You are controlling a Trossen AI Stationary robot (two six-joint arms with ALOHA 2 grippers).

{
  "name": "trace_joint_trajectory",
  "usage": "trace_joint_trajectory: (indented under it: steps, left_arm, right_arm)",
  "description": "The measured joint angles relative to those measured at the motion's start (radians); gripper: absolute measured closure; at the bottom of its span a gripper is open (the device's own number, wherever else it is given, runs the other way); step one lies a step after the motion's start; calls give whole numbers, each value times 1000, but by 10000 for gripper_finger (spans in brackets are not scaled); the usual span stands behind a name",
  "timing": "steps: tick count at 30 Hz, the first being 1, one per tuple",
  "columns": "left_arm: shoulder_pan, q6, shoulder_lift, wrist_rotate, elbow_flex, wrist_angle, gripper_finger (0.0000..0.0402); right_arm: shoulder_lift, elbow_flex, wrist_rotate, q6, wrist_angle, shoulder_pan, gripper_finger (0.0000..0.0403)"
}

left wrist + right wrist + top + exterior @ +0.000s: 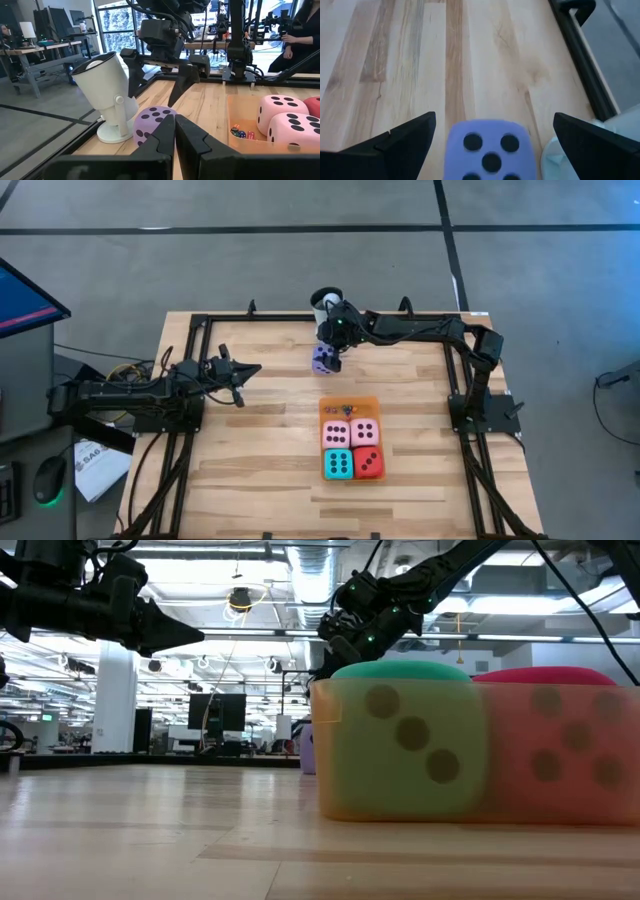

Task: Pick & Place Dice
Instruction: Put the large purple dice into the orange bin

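Right gripper (330,352) is spread fully wide above the soft purple cube die (323,360), which sits between the fingers but isn't gripped; it's seen near the table's far edge, just beside the white lamp (324,304). Not much room is left there, with the black frame rail (580,45) running close by on the lamp's side. 4 more soft dice are packed in the orange rectangular bin (349,405): 2 pink ones (336,433) (365,432), 1 teal (338,464), 1 red (369,463), with tiny coloured beads (240,132) in its far strip. Left gripper (252,369) is pinched shut, empty, over open wooden tabletop (260,450) well apart from everything.
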Motion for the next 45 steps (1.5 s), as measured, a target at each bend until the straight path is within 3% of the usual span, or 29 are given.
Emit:
trace_joint_trajectory:
  steps: [14,22,45]
  left_arm:
    - [0,2,0,0,0,-1,401]
    - [0,2,0,0,0,-3,401]
    - [0,1,0,0,0,-4,401]
  right_arm:
    - [-26,-1,-5,-22,-52,-4,3]
    - [-24,-80,-64,-29,28,-36,3]
    - [-8,-135,-53,-19,119,-32,3]
